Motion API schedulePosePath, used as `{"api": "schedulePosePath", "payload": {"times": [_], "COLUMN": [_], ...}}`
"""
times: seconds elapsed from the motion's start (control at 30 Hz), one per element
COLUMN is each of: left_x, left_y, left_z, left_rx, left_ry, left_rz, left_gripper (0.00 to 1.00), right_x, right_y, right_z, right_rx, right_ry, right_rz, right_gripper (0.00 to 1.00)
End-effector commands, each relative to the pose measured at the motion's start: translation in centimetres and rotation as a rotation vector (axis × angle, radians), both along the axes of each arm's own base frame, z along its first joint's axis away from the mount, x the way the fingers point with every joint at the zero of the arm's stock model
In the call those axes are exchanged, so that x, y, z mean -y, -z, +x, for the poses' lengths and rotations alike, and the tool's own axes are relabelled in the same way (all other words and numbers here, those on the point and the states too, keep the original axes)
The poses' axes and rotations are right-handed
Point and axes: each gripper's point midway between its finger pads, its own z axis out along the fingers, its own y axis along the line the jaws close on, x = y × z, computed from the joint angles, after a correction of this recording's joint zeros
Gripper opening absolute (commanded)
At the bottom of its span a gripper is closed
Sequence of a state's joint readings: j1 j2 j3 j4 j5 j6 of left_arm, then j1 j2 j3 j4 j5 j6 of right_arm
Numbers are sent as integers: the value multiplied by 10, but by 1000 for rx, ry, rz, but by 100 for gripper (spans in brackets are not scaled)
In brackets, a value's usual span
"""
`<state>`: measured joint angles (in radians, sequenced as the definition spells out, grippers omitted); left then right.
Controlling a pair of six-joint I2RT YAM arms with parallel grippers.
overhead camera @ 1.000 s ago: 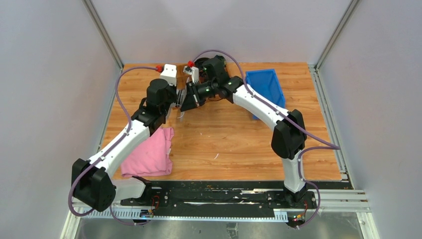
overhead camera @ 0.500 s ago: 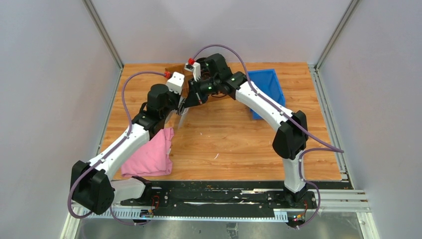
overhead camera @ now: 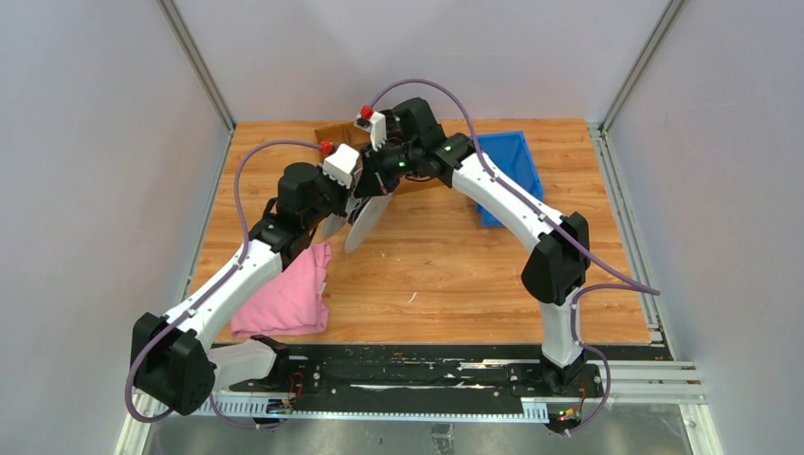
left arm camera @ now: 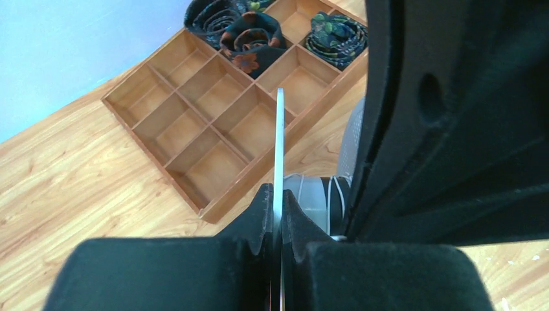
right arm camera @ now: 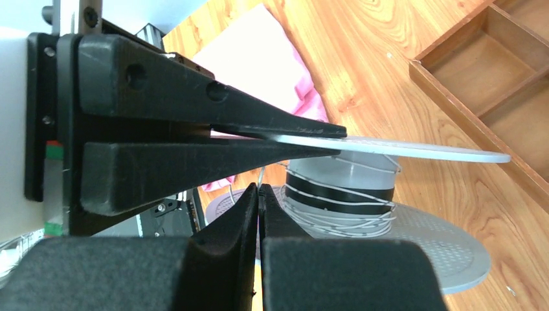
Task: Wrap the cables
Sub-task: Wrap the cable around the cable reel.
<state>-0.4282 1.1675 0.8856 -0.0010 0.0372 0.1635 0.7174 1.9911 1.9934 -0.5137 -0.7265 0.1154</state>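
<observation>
Left hand (left arm camera: 279, 202) is clamped on the spool's upper flange (right arm camera: 421, 150). Right hand (right arm camera: 258, 194), fingers together, pinches the white cable (right arm camera: 343, 220) just beside the spool core (right arm camera: 340, 181).

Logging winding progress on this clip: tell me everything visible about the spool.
The spool looks like light grey plastic: two thin round discs joined by a short core with a black band. The lower disc has a finely dotted face. Thin white cable lies in several turns around the core. The left gripper is clamped on the rim of the upper disc; the right gripper is pinched shut on a strand leading to the core. Seen from above, it hangs tilted between the arms.
</observation>
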Motion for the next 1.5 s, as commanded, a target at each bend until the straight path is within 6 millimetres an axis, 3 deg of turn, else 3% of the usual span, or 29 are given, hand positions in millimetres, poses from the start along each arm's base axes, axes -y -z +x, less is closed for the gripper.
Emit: {"api": "schedulePosePath", "payload": {"times": [0.0,0.23,0.4,0.83,1.17,1.47], "left_x": [13,20,26,37,42,61], "left_y": [-29,-28,-29,-31,-35,-31], "left_z": [-4,-11,-17,-31,-29,-30], "left_rx": [80,64,50,-38,-100,-221], "left_ry": [67,115,167,322,324,388], "left_rz": [-57,-64,-76,-155,-232,-344], "left_gripper": [0,0,0,0,0,1], "right_x": [10,20,29,44,60,53], "right_y": [-16,-15,-20,-13,-9,-1], "right_z": [13,26,30,5,30,25], "right_rx": [82,329,371,591,681,677], "right_ry": [47,-25,-79,-297,-101,-90], "right_rz": [-7,-39,14,30,-159,-169], "right_gripper": [1,1,1,1,1,1]}}
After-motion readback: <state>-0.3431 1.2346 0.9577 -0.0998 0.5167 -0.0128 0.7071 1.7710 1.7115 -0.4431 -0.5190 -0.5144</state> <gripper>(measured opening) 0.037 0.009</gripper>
